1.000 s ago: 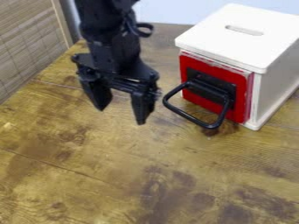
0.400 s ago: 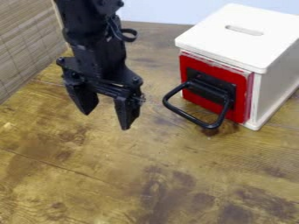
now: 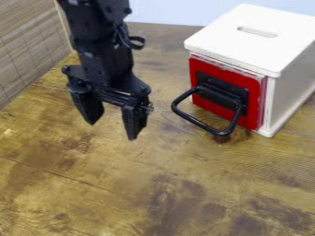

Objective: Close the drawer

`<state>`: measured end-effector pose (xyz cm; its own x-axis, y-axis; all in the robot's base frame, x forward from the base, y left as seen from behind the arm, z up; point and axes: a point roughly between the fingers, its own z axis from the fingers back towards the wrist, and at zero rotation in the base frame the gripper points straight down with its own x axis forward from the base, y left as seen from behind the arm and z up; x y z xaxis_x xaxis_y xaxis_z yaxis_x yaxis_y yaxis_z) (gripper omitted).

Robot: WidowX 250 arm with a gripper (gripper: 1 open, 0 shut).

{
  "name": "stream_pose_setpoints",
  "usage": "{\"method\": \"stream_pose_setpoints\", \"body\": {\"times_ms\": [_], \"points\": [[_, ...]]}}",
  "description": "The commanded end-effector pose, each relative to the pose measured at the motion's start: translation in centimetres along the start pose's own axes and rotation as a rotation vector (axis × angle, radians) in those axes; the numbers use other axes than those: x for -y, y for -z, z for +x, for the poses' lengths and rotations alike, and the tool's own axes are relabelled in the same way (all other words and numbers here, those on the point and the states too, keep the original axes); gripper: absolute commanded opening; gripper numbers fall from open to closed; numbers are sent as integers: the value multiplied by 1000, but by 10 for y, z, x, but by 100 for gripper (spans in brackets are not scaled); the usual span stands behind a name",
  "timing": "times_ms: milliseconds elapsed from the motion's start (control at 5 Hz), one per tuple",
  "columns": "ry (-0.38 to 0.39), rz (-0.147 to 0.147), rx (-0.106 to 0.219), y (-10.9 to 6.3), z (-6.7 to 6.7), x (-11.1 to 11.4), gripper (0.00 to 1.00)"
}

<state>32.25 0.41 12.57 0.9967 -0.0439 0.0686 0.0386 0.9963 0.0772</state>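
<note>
So nearest us the black gripper [image 3: 110, 118] hangs over the left part of the wooden table [image 3: 92, 189] with its fingers spread wide, nothing between them and not touching anything, probably because it's lining up before going for the drawer. Just past it on the right is the red drawer [image 3: 253, 87], sitting in the front of the white cabinet [image 3: 274, 39] and looking pretty much closed to me, with the big black loop handle [image 3: 182, 112] sticking out toward the gripper side, I guess so it's easy to grab or push.
</note>
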Motion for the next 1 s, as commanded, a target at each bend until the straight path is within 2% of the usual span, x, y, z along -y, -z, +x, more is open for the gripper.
{"method": "stream_pose_setpoints", "body": {"times_ms": [0, 200, 400, 600, 800], "points": [[-12, 10, 27, -8, 10, -8, 100], [-6, 8, 3, -3, 15, -7, 100], [-30, 7, -20, 7, 16, -7, 100], [-43, 6, -31, 12, 22, -3, 100], [-54, 5, -59, 18, 24, 0, 100]]}}
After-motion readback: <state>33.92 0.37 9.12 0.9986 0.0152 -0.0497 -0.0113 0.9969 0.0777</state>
